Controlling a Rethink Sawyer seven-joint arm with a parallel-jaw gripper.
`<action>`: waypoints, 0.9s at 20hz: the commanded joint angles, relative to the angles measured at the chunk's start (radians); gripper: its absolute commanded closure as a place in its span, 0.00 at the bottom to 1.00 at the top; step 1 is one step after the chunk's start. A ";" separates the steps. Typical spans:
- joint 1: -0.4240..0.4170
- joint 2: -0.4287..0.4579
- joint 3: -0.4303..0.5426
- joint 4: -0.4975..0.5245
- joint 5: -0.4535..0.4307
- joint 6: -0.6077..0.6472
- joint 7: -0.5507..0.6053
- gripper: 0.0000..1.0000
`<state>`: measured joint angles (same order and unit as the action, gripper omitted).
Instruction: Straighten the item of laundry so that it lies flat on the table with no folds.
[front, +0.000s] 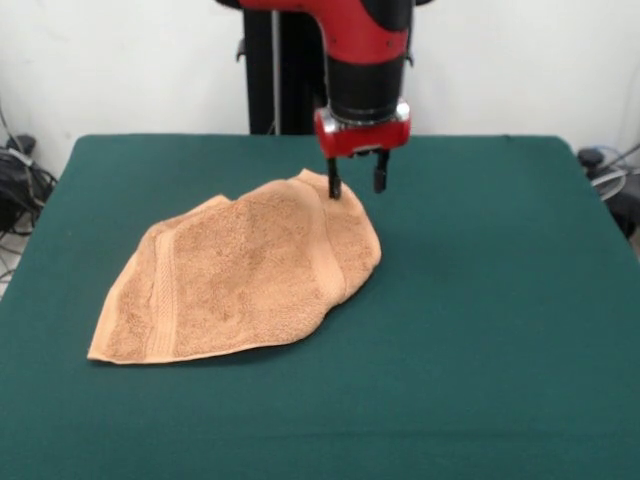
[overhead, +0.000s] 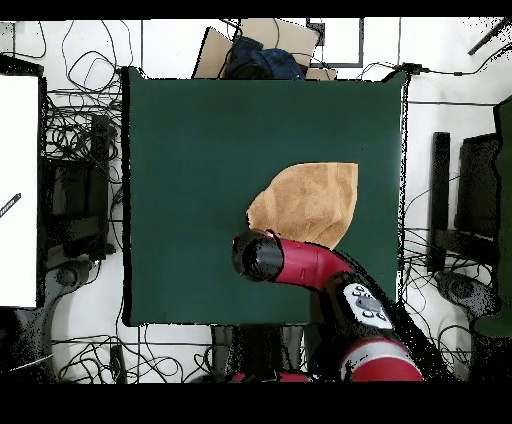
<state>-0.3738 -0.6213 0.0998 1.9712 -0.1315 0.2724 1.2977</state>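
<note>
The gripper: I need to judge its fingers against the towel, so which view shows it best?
The front view. There the gripper hangs open, its two dark fingers at the far edge of the folded towel. In the overhead view the arm covers it, so only the arm's end over the towel's edge shows.

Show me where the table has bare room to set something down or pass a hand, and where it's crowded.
In the front view, the table is bare right of the towel, along the near edge below it, and in the far left corner. It is crowded where the open gripper hangs over the towel's folded far edge. Overhead, the arm covers that side.
</note>
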 joint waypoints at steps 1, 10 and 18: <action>-0.011 -0.189 0.038 0.010 0.057 0.241 0.119 0.00; -0.013 -0.236 0.063 0.002 0.058 0.295 0.121 0.00; -0.006 -0.188 0.099 -0.033 0.081 0.277 0.132 0.00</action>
<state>-0.3807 -0.8383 0.1063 1.9625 -0.1058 0.5023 1.2977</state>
